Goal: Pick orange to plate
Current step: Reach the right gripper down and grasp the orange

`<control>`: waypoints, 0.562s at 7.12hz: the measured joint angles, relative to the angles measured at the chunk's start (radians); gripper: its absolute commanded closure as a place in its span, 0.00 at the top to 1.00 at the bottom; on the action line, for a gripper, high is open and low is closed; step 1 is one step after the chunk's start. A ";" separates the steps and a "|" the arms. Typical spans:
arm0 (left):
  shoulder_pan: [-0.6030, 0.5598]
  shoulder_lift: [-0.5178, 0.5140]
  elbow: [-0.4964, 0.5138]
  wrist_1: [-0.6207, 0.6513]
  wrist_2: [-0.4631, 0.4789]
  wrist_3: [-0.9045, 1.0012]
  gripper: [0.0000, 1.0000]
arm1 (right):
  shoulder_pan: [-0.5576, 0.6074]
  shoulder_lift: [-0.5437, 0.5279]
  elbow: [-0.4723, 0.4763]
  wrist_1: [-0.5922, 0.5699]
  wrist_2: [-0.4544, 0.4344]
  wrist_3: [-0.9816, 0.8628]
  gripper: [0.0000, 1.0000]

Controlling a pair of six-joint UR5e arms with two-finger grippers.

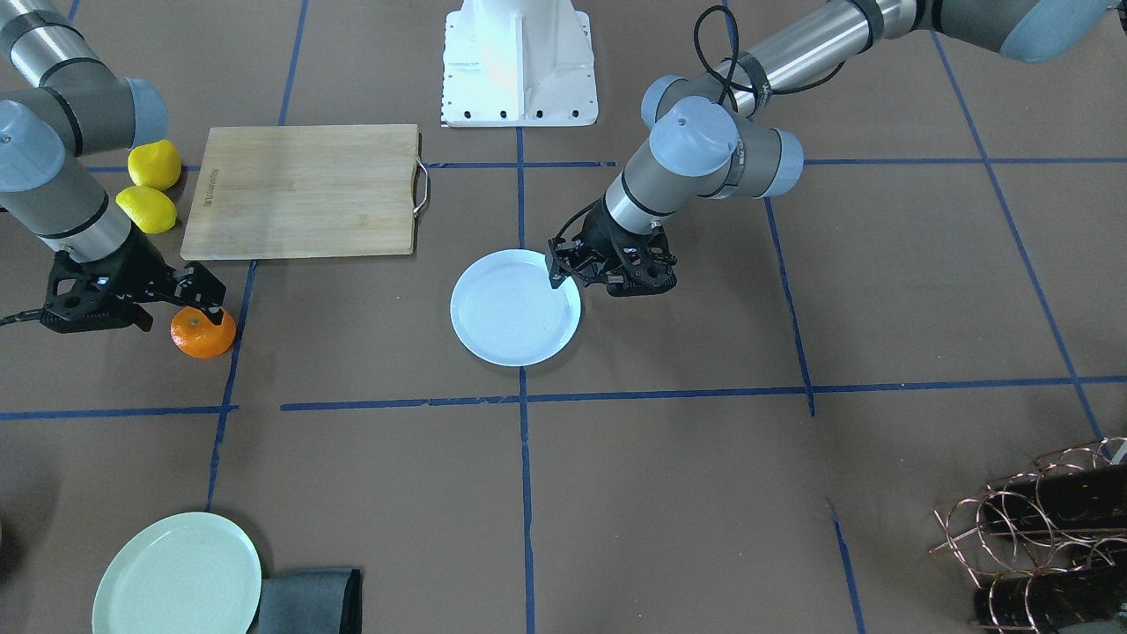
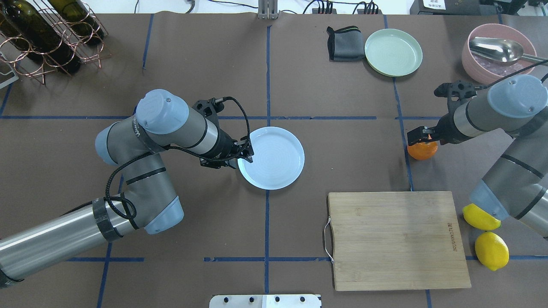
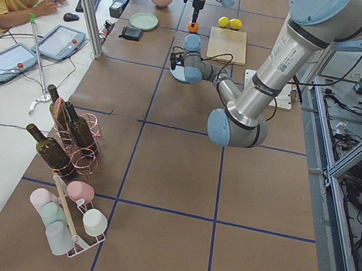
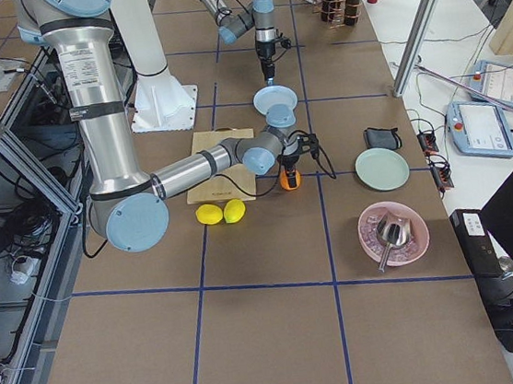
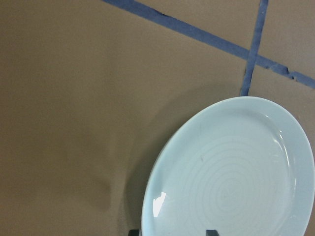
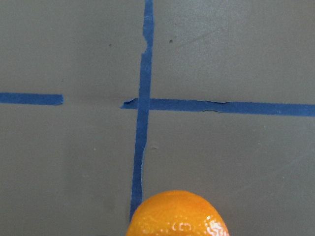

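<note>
The orange (image 1: pixel 203 335) rests on the brown table near a blue tape line, and its top fills the bottom of the right wrist view (image 6: pixel 177 216). My right gripper (image 2: pixel 421 137) is directly over it, open, with dark fingers on either side of the fruit's top. The pale bluish-white plate (image 2: pixel 274 171) lies at the table's middle. My left gripper (image 2: pixel 246 155) hovers open at the plate's near-left rim, and the plate (image 5: pixel 236 182) shows in the left wrist view with the two fingertips just visible at the bottom edge.
A wooden cutting board (image 2: pixel 396 239) lies between plate and orange on the robot's side. Two lemons (image 2: pixel 481 218) sit beside it. At the far edge are a pale green plate (image 2: pixel 393 52), a grey cloth (image 2: pixel 344 44), a pink bowl (image 2: pixel 473 64) with a spoon, and a bottle rack (image 2: pixel 47 38).
</note>
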 measured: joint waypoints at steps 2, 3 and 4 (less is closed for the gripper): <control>0.000 0.000 -0.004 0.001 0.000 0.000 0.55 | -0.011 0.008 -0.030 0.001 -0.001 -0.001 1.00; -0.002 0.000 -0.010 0.001 0.001 -0.001 0.55 | -0.015 0.009 -0.038 0.002 -0.001 -0.001 1.00; -0.002 0.003 -0.021 0.001 0.001 -0.001 0.55 | -0.019 0.010 -0.045 0.002 -0.001 -0.001 0.69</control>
